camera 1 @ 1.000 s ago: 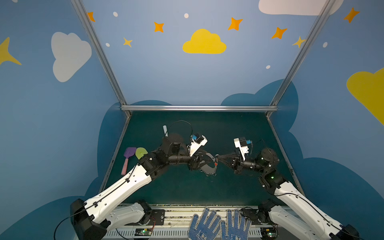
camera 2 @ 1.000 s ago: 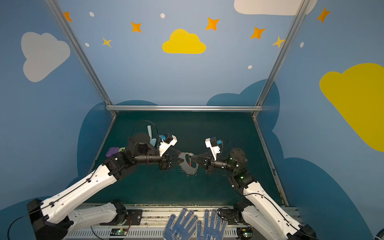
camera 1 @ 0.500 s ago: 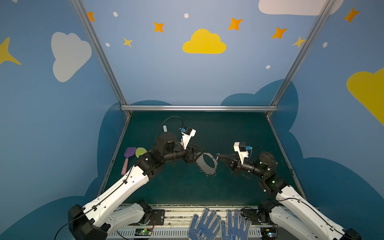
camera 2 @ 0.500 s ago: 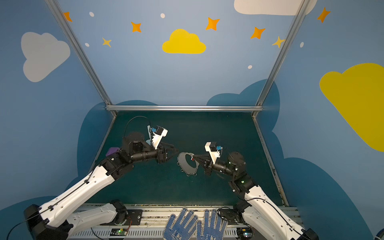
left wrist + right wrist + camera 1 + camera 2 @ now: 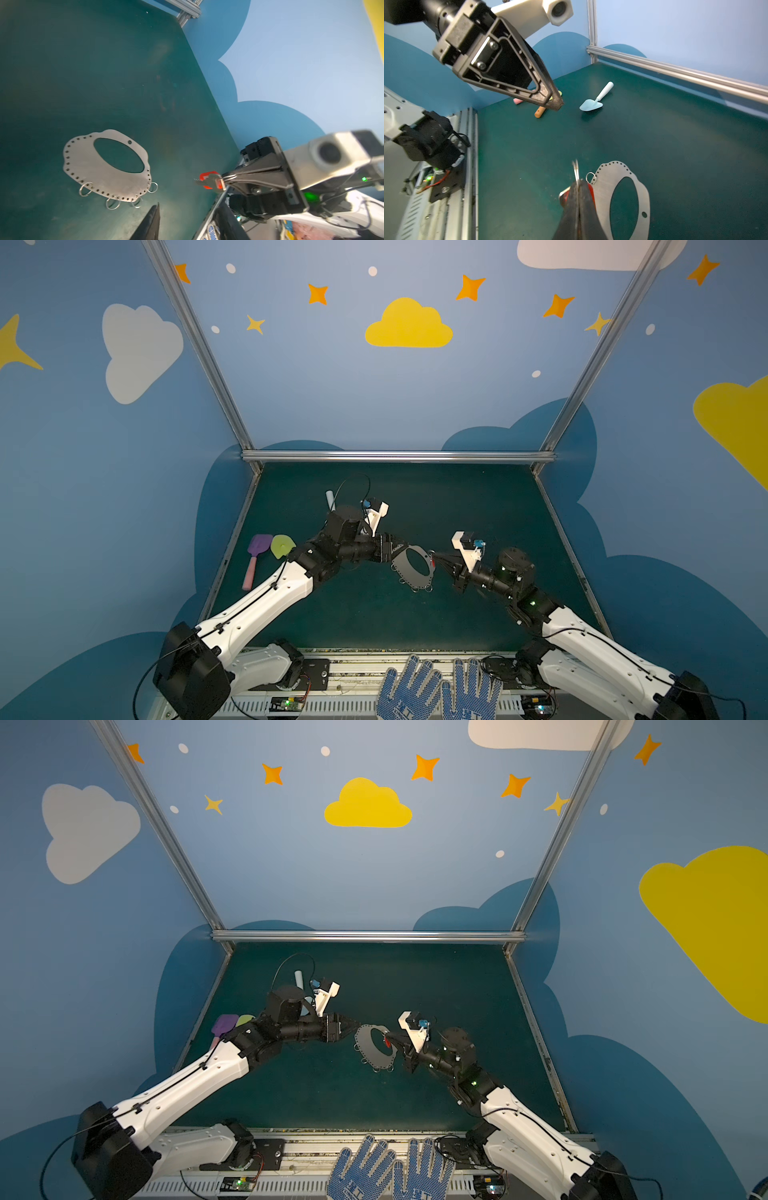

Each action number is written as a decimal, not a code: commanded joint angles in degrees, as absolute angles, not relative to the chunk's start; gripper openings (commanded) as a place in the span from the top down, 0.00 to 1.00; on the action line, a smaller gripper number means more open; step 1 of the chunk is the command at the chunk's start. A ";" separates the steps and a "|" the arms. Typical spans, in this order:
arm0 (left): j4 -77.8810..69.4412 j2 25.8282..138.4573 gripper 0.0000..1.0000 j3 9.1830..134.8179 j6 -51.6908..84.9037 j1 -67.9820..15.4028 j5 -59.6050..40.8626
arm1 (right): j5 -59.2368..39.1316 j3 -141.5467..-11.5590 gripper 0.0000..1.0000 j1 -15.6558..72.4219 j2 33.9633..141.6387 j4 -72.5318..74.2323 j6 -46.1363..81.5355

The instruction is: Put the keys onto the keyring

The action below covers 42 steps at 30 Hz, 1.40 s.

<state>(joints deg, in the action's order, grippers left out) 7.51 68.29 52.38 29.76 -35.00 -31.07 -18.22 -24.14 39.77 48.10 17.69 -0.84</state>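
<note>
The right gripper (image 5: 223,182) is clamped tight on the key (image 5: 208,179), with the red head pinched at its tips and the blade poking out past them. The keyring (image 5: 99,166) lies flat on the mat (image 5: 83,62), below and just ahead of those jaws. The left gripper (image 5: 355,1026) hangs empty opposite, and I can't tell how wide its jaws stand.
</note>
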 commanded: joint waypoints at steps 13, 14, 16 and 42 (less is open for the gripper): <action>-1.76 74.61 0.50 52.83 43.59 -33.27 -40.61 | 11.15 -23.33 1.00 49.96 52.17 25.20 -22.60; -2.99 74.77 0.50 52.43 44.68 -33.33 -41.30 | 11.93 -23.40 1.00 50.70 52.44 25.16 -23.79; -4.24 74.77 0.48 52.29 45.72 -33.30 -42.21 | 12.75 -23.37 1.00 51.53 52.98 25.57 -25.14; 9.14 77.10 0.44 53.61 40.82 -34.10 -30.99 | 8.09 -27.74 1.00 48.27 49.88 7.25 -0.31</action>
<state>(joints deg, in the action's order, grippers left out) 2.24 77.19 52.38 44.14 -34.15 -36.99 9.32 -26.13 49.82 51.64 14.39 -11.55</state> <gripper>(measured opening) 0.555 0.052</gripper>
